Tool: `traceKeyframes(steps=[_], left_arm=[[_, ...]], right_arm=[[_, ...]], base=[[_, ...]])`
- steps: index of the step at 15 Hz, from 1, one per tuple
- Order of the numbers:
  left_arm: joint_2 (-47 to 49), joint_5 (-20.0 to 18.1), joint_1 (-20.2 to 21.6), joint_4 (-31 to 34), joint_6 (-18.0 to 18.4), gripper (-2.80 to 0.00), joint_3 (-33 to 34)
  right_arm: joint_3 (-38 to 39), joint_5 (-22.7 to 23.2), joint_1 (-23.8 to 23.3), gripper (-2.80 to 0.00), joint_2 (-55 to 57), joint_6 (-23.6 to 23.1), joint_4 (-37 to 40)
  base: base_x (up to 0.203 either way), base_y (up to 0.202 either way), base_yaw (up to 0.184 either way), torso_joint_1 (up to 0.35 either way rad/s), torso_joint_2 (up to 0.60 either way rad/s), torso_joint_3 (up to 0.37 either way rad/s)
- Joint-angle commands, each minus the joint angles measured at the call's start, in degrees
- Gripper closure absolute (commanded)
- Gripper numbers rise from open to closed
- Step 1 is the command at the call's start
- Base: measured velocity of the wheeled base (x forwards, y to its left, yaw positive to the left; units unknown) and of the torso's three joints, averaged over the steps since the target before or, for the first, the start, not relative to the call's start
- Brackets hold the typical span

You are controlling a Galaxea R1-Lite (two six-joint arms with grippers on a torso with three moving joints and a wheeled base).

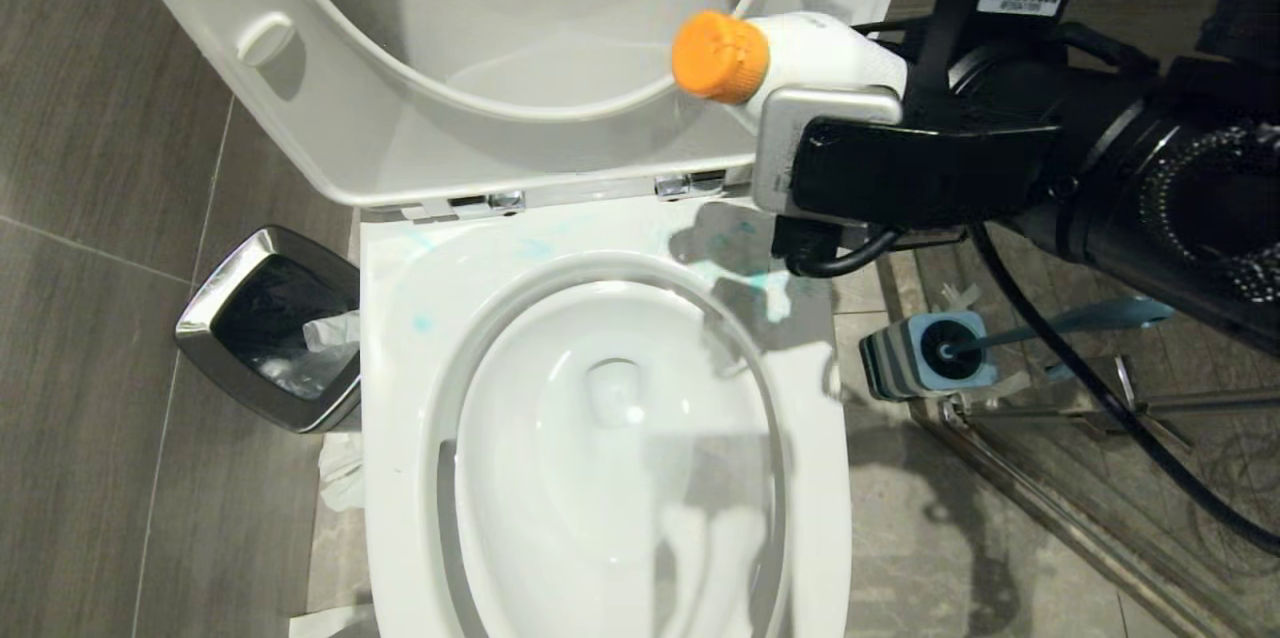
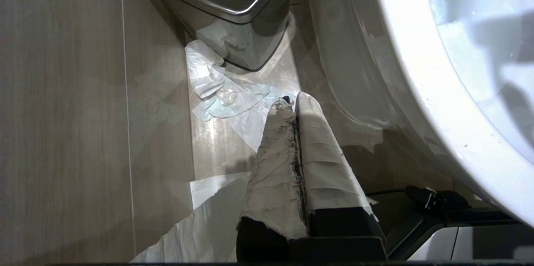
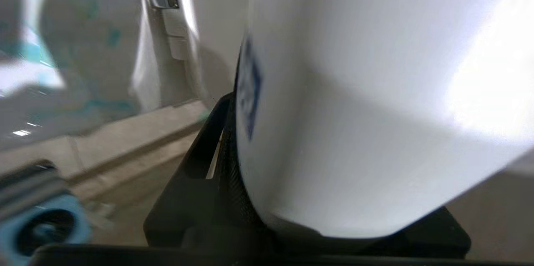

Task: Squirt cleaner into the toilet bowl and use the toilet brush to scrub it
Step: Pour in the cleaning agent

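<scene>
Gripping the small white plastic orange-capped cleaner bottle (image 1: pixel 800 58), the right claw (image 1: pixel 835 118) hovers at two o'clock of the glossy white ceramic toilet bowl (image 1: pixel 600 418); left claw (image 2: pixel 294 103) closed.

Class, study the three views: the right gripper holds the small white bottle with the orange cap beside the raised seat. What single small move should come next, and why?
Probably swing the right gripper forward over the white ceramic toilet bowl and tip the small white bottle down: its orange cap points sideways behind the bowl opening, and teal drips mark the rim.

A bathroom: white toilet bowl (image 1: pixel 600 438), waste bin (image 1: pixel 265 328), grey tiled floor (image 1: pixel 90 268)
</scene>
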Motion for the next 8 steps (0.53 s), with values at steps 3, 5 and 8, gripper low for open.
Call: traceKeyframes(steps=[3, 5, 8], left_arm=[[0.1, 0.0, 0.0, 0.0, 0.0, 0.00, 0.0], [0.1, 0.0, 0.0, 0.0, 0.0, 0.00, 0.0], [0.1, 0.0, 0.0, 0.0, 0.0, 0.00, 0.0]], right_arm=[[-10.2, -5.7, 2.6, 0.00, 4.8, -17.2, 6.3], [-14.9, -13.3, 7.3, 0.00, 7.7, -23.4, 7.2], [-17.7, -18.8, 12.1, 0.00, 9.9, -28.7, 8.3]], base=[[0.000, 0.000, 0.000, 0.000, 0.00, 0.000], [0.000, 0.000, 0.000, 0.000, 0.00, 0.000], [0.000, 0.000, 0.000, 0.000, 0.00, 0.000]])
